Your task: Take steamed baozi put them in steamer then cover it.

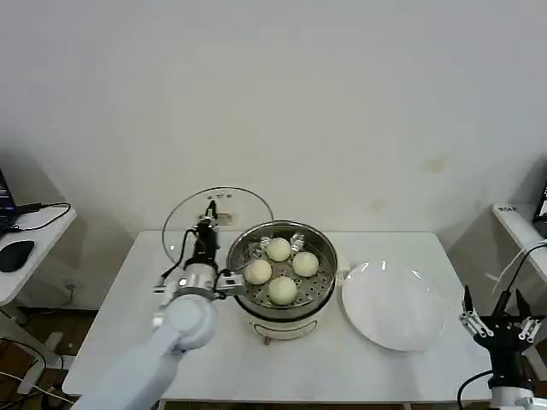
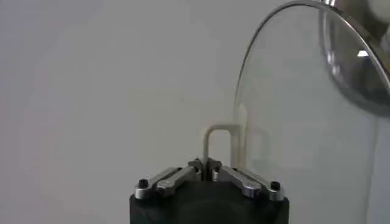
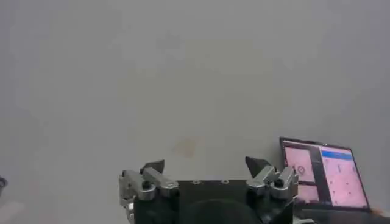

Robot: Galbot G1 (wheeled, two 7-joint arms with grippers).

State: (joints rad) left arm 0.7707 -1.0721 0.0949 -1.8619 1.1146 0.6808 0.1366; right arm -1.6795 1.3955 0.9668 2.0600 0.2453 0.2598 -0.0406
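From the head camera, four steamed baozi (image 1: 279, 270) sit inside the steamer (image 1: 282, 278), so loading looks finished. Just left of the steamer, the left gripper (image 1: 206, 235) holds the cover (image 1: 218, 218) upright.

The left wrist camera shows its fingers (image 2: 177, 178) clenched on the cover's handle (image 2: 214, 141), ready for carrying.

The right wrist camera shows the right gripper (image 3: 207, 164) spread wide, parked well right of the steamer.

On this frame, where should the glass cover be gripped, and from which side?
By the cream bar handle at the centre of the cover. The cover is held upright in the air beside the steamer, its handle facing the left tool, which is already shut on it from that face. The glass and thin rim offer no comparable hold.
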